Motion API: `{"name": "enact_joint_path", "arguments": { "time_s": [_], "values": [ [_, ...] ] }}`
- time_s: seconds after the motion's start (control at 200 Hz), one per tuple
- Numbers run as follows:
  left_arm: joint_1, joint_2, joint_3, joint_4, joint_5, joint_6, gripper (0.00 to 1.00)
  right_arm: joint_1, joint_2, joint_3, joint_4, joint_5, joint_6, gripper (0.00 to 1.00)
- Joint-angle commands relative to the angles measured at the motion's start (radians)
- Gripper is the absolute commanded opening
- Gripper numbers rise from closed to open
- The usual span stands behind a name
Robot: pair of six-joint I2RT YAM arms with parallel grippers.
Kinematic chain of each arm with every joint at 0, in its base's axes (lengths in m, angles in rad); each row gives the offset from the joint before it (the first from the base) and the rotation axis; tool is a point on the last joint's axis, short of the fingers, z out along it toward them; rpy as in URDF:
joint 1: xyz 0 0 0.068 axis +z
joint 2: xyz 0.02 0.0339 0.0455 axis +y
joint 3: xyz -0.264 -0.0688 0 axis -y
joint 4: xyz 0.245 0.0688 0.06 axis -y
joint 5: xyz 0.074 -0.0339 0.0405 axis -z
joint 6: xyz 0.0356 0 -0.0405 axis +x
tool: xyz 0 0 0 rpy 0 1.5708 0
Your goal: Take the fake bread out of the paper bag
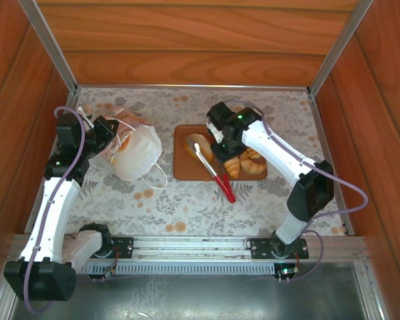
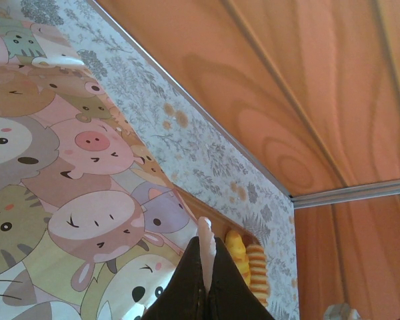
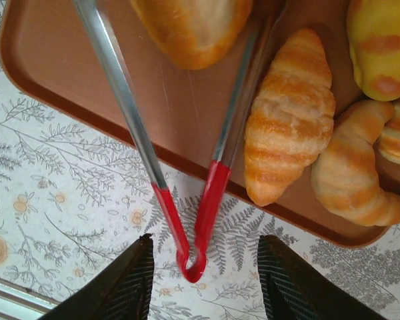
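You had a table under a grey leaf-print cloth, with the work split into two stations.

The white paper bag, one face printed with cartoon animals, lay slumped on the left half. It was just beside the flat brown rounded-rectangle tray at centre right. Which way its mouth faced, and whether anything was inside, could not be determined.

The metal tongs with red handle sleeves lay half on the tray. Their long axis ran from the red hinge on the cloth, nearest the arm bases, up across the tray toward the far wall.

The glossy golden fake bread on view, croissants and rolls, lay on the tray just beside the tong arms.

Your left gripper was the nearer one to the bag. Its fingers were pressed together on a pale strip, judged to be the bag's edge.

Your right gripper hung over the tray, beyond the tongs' hinge, its jaws parted. There was a gap between them, so it gripped nothing.

Judgement: the bag lay to the left of that gripper, so the tongs needed seizing before any reach across.
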Motion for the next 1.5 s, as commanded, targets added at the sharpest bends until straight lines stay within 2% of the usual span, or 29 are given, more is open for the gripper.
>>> {"name": "enact_joint_path", "arguments": {
  "time_s": [0.0,0.145,0.36,0.455,0.525,1.044,1.129,1.189,1.369,1.494],
  "values": [
    [0.011,-0.005,0.023,0.000,-0.014,0.009,0.00,-0.004,0.018,0.009,0.002,-0.001,-0.006,0.50],
    [0.014,-0.011,0.020,-0.001,-0.015,0.012,0.00,-0.004,0.003,-0.080,0.017,-0.137,0.017,0.57],
    [0.015,-0.007,0.008,-0.001,-0.015,0.009,0.00,-0.004,-0.071,-0.336,0.131,-0.221,0.169,0.71],
    [0.015,0.004,0.014,-0.002,-0.007,0.007,0.00,0.001,-0.064,-0.366,0.172,-0.263,0.173,0.75],
    [0.016,0.013,0.022,-0.002,0.000,0.009,0.00,0.013,-0.048,-0.362,0.184,-0.242,0.160,0.77],
    [0.015,0.012,0.012,-0.001,-0.005,0.006,0.00,0.073,0.222,-0.208,0.169,-0.101,0.107,0.79],
    [0.017,0.018,0.015,-0.001,-0.002,0.006,0.00,0.077,0.259,-0.165,0.155,-0.091,0.108,0.77],
    [0.017,0.020,0.016,-0.001,0.002,0.007,0.00,0.077,0.270,-0.153,0.163,-0.100,0.116,0.72],
    [0.019,0.008,0.007,-0.001,-0.005,0.009,0.00,0.077,0.350,-0.099,0.121,-0.065,0.126,0.71],
    [0.023,0.007,0.004,-0.001,-0.002,0.009,0.00,0.077,0.356,-0.102,0.139,-0.060,0.138,0.63]
  ]
}}
